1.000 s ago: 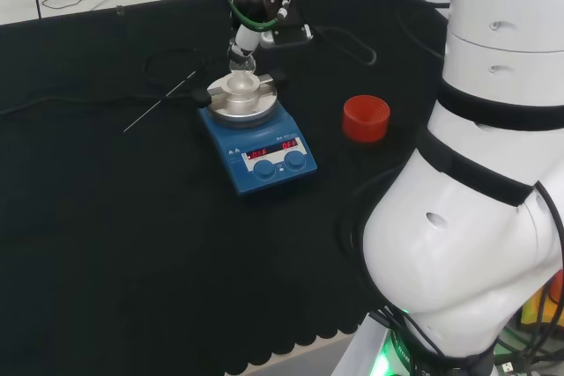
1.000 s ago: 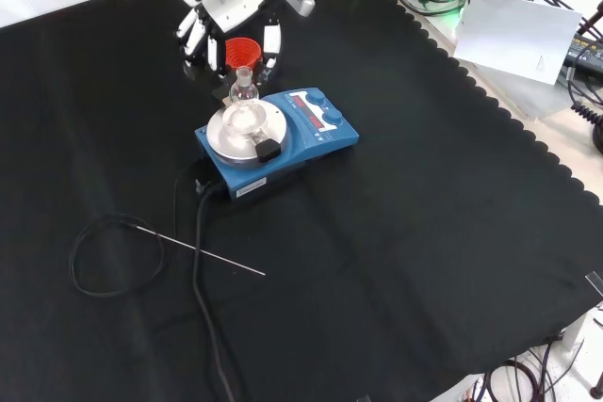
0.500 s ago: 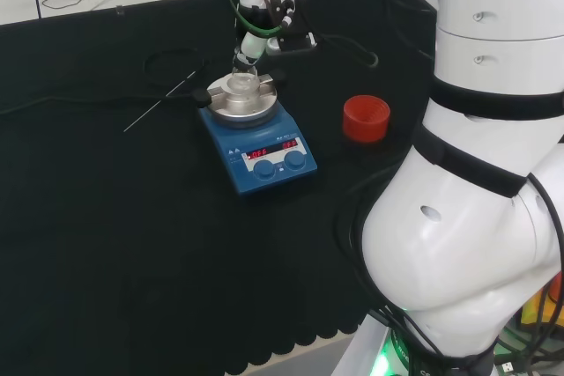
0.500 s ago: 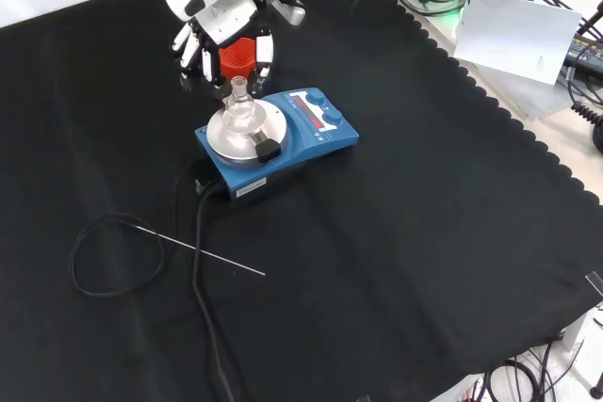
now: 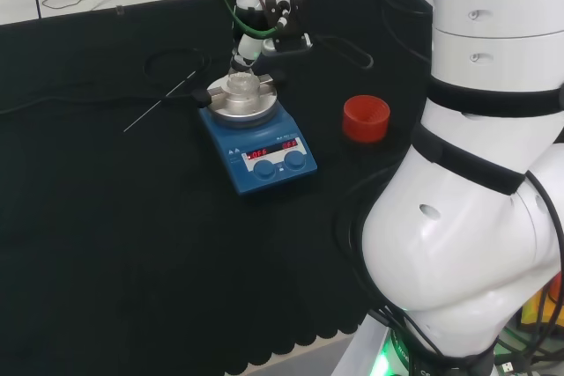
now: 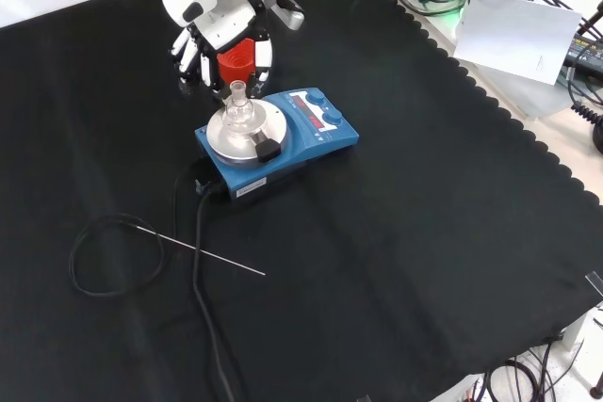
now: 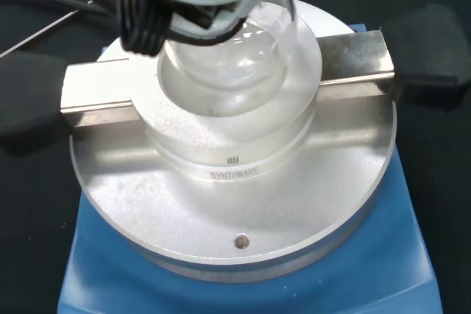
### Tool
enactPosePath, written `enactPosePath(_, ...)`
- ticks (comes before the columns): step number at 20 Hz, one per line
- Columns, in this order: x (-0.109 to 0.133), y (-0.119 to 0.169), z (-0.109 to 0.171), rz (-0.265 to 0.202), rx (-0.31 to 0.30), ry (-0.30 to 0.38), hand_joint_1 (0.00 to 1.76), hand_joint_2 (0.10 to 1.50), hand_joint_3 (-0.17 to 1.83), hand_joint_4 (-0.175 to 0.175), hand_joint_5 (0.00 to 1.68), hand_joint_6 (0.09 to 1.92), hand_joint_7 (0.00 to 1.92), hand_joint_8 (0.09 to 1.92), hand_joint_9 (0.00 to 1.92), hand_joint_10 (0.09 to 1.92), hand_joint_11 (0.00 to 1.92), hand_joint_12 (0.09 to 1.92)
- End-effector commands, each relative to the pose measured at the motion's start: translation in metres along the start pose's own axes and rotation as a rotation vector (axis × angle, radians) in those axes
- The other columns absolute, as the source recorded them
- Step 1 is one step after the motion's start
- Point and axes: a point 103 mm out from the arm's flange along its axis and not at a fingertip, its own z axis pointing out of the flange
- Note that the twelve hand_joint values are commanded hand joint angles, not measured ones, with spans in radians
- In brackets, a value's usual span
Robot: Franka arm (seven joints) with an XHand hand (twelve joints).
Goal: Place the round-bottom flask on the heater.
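The round-bottom flask [image 6: 237, 112] sits in the metal block on the round plate of the heater [image 6: 278, 143], its neck upright; the wrist view shows its clear bulb [image 7: 224, 60] nested in the block's hollow, between the two black-ended handles of a metal bar. The flask appears to be set down, so the task looks all but done.

The hand [image 6: 219, 35] hangs just behind the heater in the front view, its fingertips at the flask's neck. Its fingers [image 6: 267, 52] point down, still holding the flask by its neck. In the head view the hand [image 5: 263, 19] stands just beyond the heater's plate. A red ribbed ring [image 5: 366, 118] stands on the counter [image 6: 396, 251] to the right of the heater in that view, and a thin probe on a black cable [image 6: 203, 251] lies in front of the heater in the front view.

The flask is likely light, stiff, smooth and breakable thin glass; its round bottom would roll on a flat surface, so the hollow is what steadies it. The neck is the sensible place to pinch it, since the bulb is slippery and sunk in the block.
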Motion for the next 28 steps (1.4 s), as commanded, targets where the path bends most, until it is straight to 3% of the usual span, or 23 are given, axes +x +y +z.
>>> enactPosePath(1,-0.003,0.004,0.003,-0.01,0.016,0.044,1.11,0.65,0.72,0.175,1.22,0.79,0.38,0.66,0.63,0.59,0.33,1.33)
enactPosePath(10,-0.012,0.003,0.009,-0.013,0.046,0.075,1.07,0.89,0.3,0.175,1.14,0.78,0.29,0.7,0.52,0.66,0.25,1.37)
enactPosePath(12,-0.012,0.002,0.008,-0.015,0.045,0.084,1.0,0.79,0.39,0.036,1.07,0.74,0.28,0.69,0.51,0.66,0.23,1.37)
enactPosePath(13,-0.012,0.001,0.007,-0.017,0.043,0.083,0.98,0.73,0.47,-0.006,1.05,0.73,0.28,0.69,0.51,0.66,0.22,1.37)
enactPosePath(15,-0.012,-0.002,0.006,-0.022,0.043,0.089,0.96,0.66,0.58,-0.036,1.01,0.72,0.27,0.69,0.5,0.66,0.21,1.38)
enactPosePath(28,-0.009,-0.03,-0.011,-0.037,0.007,0.104,0.91,0.57,0.64,-0.018,0.77,0.73,0.23,0.68,0.45,0.67,0.15,1.4)
